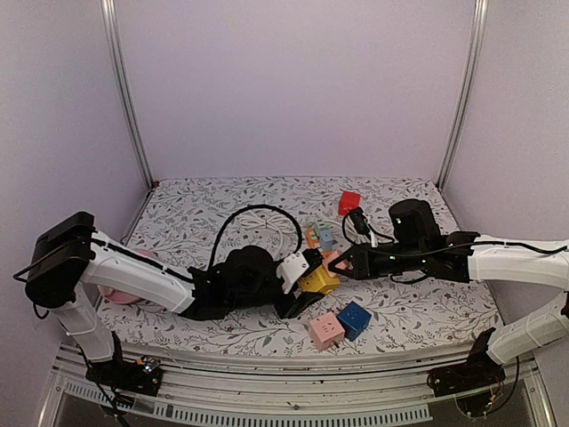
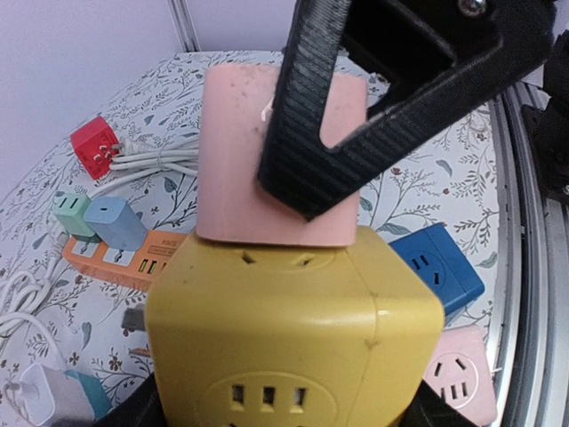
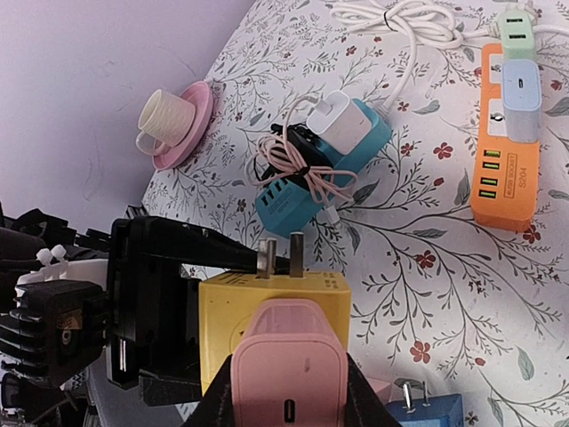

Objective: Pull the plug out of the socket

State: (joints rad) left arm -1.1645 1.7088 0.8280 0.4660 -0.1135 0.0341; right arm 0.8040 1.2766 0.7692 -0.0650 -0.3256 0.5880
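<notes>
My left gripper (image 1: 309, 289) is clamped on the yellow socket (image 2: 293, 338), bracing it near the middle of the table's (image 1: 222, 200) front edge so it can't follow. The pink plug (image 2: 240, 160) sits seated in it, and my right gripper (image 1: 341, 263) is closed on the plug, set to pull.

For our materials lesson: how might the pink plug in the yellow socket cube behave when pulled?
The pink plug looks like rigid moulded plastic, unlikely to flex. Its smooth faces might slip in the right tool. Seated flush in the yellow socket cube, it likely resists, then frees abruptly.
</notes>
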